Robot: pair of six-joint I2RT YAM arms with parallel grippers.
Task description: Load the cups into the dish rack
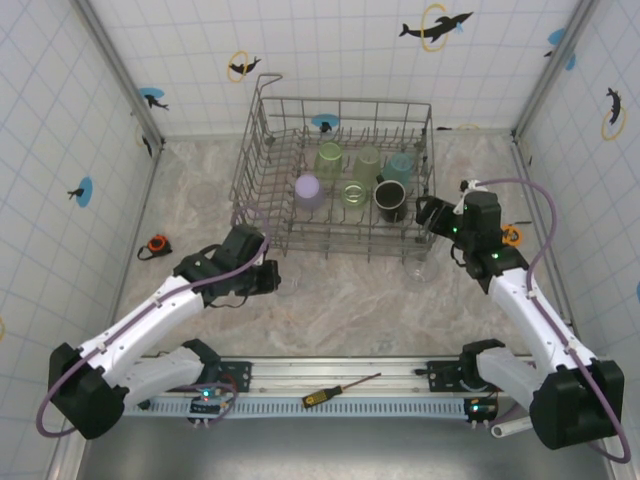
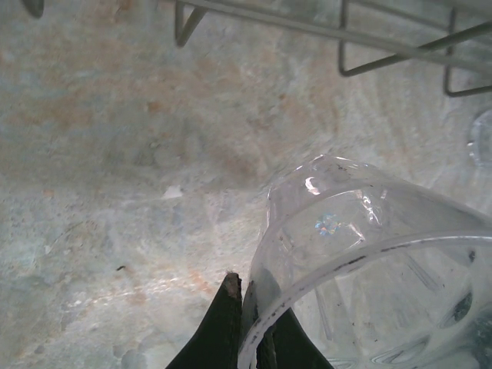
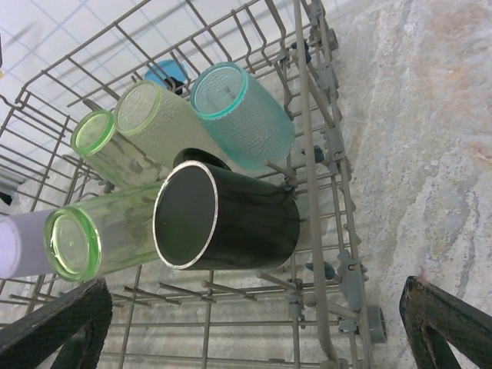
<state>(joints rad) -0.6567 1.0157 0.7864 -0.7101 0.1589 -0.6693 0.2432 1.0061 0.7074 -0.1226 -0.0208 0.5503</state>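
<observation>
My left pincer (image 2: 246,290) is closed on the rim of a clear cup (image 2: 369,254), with one finger outside the wall and one inside. I pinch the rim because the wall looks slick and too wide to span. I also judge that this hold will let me tip the cup over onto the tines. Seen from above, the cup sits just in front of the near left corner of the dish rack (image 1: 350,240). I cannot tell whether its base touches the table (image 1: 340,310) or hangs free of it.

My right pincer (image 3: 252,296) is spread wide and holds nothing. It sits beside the rack's right wall and looks down into it.

Several cups already lie in the rack, leaning tilted between the tines, which is what stops them rolling:
- The black mug (image 3: 231,223) is in the near right part.
- The teal cup (image 3: 246,115) is just behind the mug.
- The green cups (image 3: 154,115) are to their left.
- The lavender cup (image 3: 11,246) is further left.

A second clear cup (image 1: 420,268) stands on the table just in front of the rack's near right corner, close under my open right pincer. I take that one to be the right arm's next pick. Free tines show along the rack's left side, which suits the cup my left pincer carries.
</observation>
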